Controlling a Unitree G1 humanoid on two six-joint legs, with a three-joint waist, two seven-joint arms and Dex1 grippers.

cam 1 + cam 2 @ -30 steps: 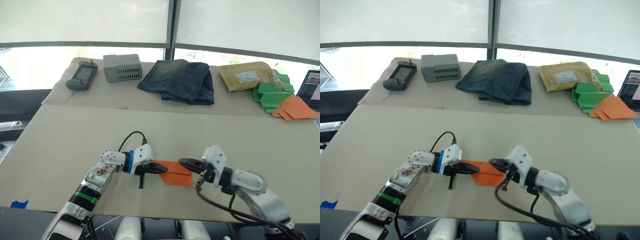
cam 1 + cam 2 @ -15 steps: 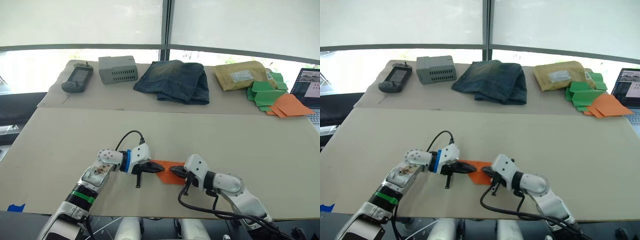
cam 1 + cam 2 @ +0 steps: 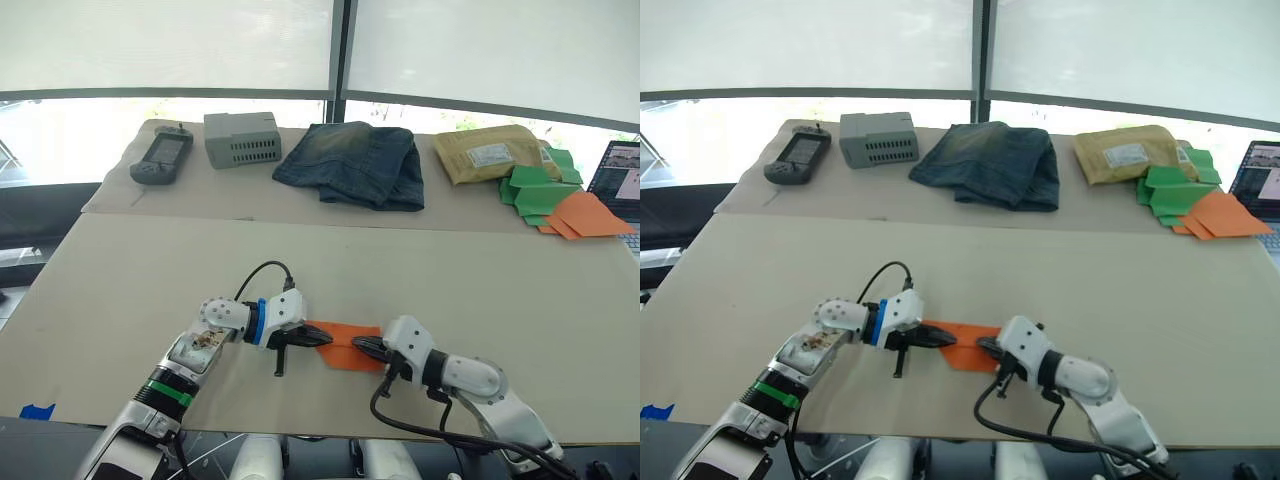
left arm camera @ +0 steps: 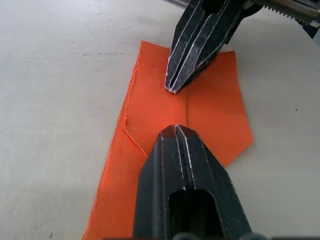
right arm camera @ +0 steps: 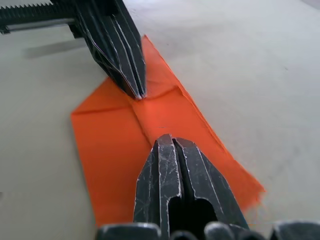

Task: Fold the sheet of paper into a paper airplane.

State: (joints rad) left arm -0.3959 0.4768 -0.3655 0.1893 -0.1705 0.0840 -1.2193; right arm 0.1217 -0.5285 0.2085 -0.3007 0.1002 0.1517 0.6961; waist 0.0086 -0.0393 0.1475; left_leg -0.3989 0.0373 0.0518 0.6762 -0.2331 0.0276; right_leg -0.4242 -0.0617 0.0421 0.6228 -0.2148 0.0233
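- The left gripper has its two black fingers pressed together, tip down on the sheet of paper, touching its middle crease.
- The right gripper also has its fingers closed together, its tip on the same crease from the opposite end; the two tips face each other with a short bare stretch of paper between them.
- The sheet of paper lies flat on the near part of the beige table, between the two arms; it is folded into a narrow layered shape with one end cut to slanted corners.
- At the far edge of the table, from the robot's left to right: a handheld device, a grey box, folded jeans, a padded envelope, green paper shapes and paler orange pieces.
- A laptop sits at the far right edge.
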